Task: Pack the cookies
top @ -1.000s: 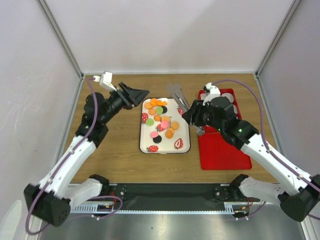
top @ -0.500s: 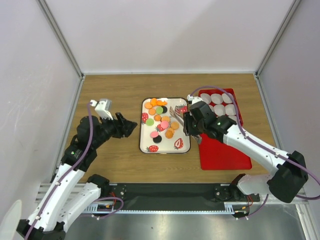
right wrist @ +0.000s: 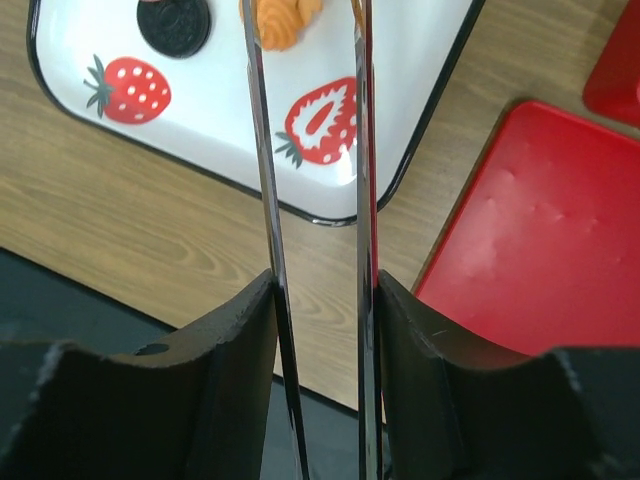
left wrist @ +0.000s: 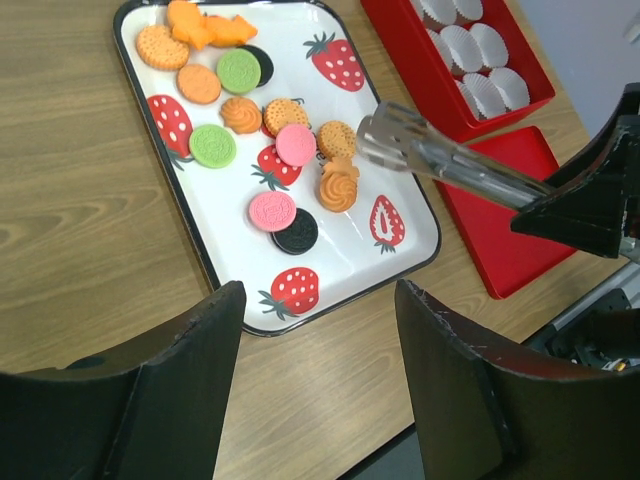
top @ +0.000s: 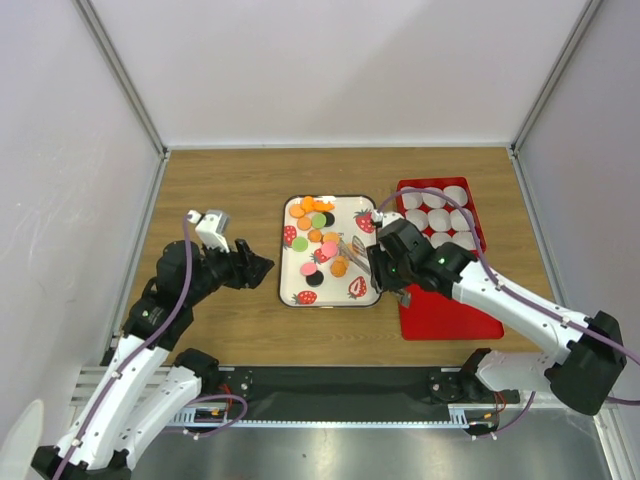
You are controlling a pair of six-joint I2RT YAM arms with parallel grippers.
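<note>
The cookies (top: 318,238), small round discs in orange, pink, green and black, lie on a white strawberry-print tray (top: 366,292). They also show in the left wrist view (left wrist: 296,144). My right gripper (top: 386,268) is shut on metal tongs (top: 357,248). The tong blades (right wrist: 264,150) stand slightly apart, with their tips over a swirled orange cookie (right wrist: 278,20) near a black one (right wrist: 173,20). In the left wrist view the tongs (left wrist: 440,160) hover over the tray's right side. My left gripper (top: 260,268) is open and empty, well above the wood just left of the tray.
A red box (top: 478,215) with several white paper cups (top: 437,218) stands right of the tray. Its flat red lid (top: 450,305) lies nearer me. The tray's left rim sits just beyond my left fingers. Grey walls enclose the wooden table.
My left gripper has pulled back from the tray's far left corner and dropped near the tray's left side. My right gripper has lowered, bringing the tong tips down over the cookies.
</note>
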